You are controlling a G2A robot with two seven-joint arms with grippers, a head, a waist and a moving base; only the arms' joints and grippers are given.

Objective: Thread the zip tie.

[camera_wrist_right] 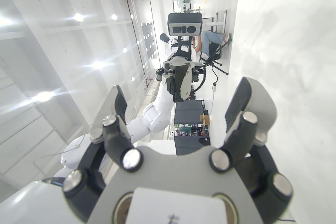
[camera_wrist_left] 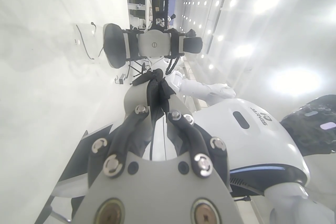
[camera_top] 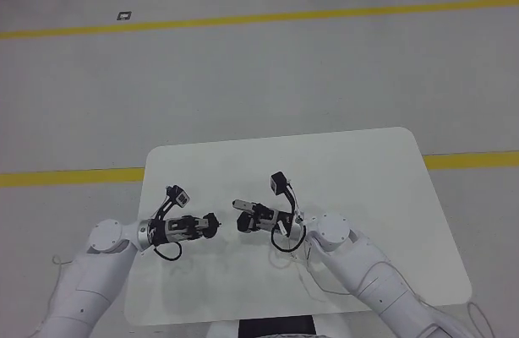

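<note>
The table (camera_top: 369, 169) is a white slab with rounded corners. In the top view both arms work above the part toward 9 o'clock from its centre. The left arm (camera_top: 103, 249) enters from 7 o'clock and the right arm (camera_top: 361, 262) from 5 o'clock, with their wrists turned tip to tip, near but apart. The right gripper (camera_top: 240, 215) lies at 3 o'clock of the left gripper (camera_top: 210, 225). In its own wrist view the right gripper (camera_wrist_right: 181, 101) stands wide apart with nothing between its pads (camera_wrist_right: 119, 104), and the left gripper faces it head-on. The left gripper (camera_wrist_left: 157, 86) has its jaws drawn together and clamped on the zip tie (camera_wrist_left: 155, 78). The tie shows as a dark, bunched strip projecting from the tip toward the right gripper, held in the air above the table. Which end projects, and where the head lies, cannot be told. Step in hand, as judged: the tie is presented to the free gripper ahead of threading. The next move calls for close alignment along the shared axis. Bring the spread jaws over the free end, close on it clear of the left fingers, then guide the tail into the head. The strip is thin and flexible, so a small offset is likely to miss.
</note>
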